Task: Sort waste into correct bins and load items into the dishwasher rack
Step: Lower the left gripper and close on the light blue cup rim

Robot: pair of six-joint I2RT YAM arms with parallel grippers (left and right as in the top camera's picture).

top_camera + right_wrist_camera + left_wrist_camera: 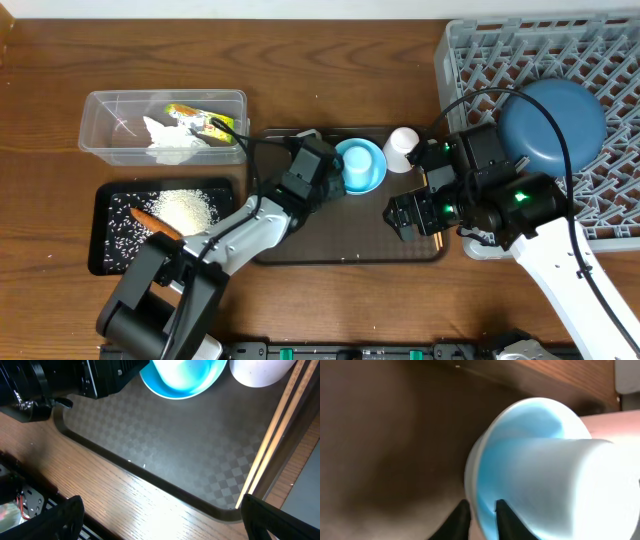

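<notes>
Left fingers (506, 517) close on the rim of one small light-blue bowl (360, 165); right fingers (55, 520) gape wide over two chopsticks (272, 440) at the tray's (150, 435) right edge.

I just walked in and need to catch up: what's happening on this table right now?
The left gripper is closing its jaws on the rim of the small light-blue bowl on the brown tray. The right gripper hangs open over that tray, beside the chopsticks. The dark-blue bowl already sits in the rack.
</notes>
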